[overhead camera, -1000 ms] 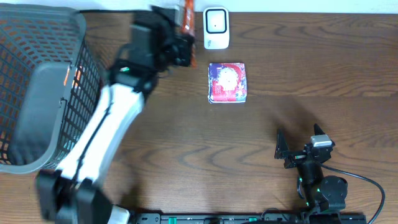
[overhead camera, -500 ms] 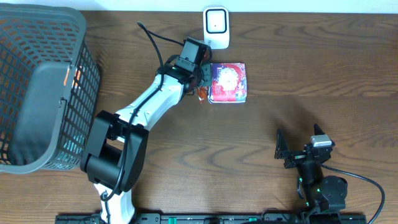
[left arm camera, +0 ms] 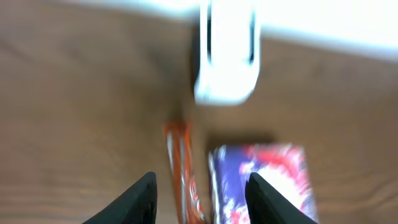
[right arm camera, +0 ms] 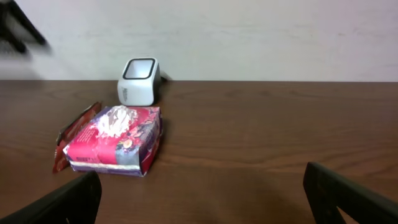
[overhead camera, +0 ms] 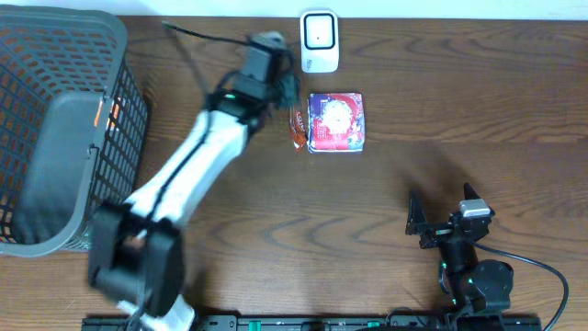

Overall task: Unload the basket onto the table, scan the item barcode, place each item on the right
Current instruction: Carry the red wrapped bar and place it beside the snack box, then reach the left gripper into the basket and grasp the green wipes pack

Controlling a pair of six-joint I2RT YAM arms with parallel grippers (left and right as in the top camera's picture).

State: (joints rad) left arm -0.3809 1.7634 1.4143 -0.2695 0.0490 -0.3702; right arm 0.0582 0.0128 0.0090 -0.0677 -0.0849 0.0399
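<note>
While the left arm reaches toward the far edge of the table (overhead camera: 432, 101), the left gripper (left arm camera: 201, 177) hangs above the wood, jaws partly open, nothing between them. The orange packet (overhead camera: 297, 129) stands on its long edge on the table, long axis near-to-far, along the left side of the printed box (overhead camera: 337, 121); whether they touch cannot be told. The white scanner (overhead camera: 319, 41) stands farther back, just beyond the box's far edge and apart from the packet. At near right, the right gripper (right arm camera: 199, 177) is spread wide and empty, well apart from the items. A grey mesh basket (overhead camera: 129, 101) sits at far left.
</note>
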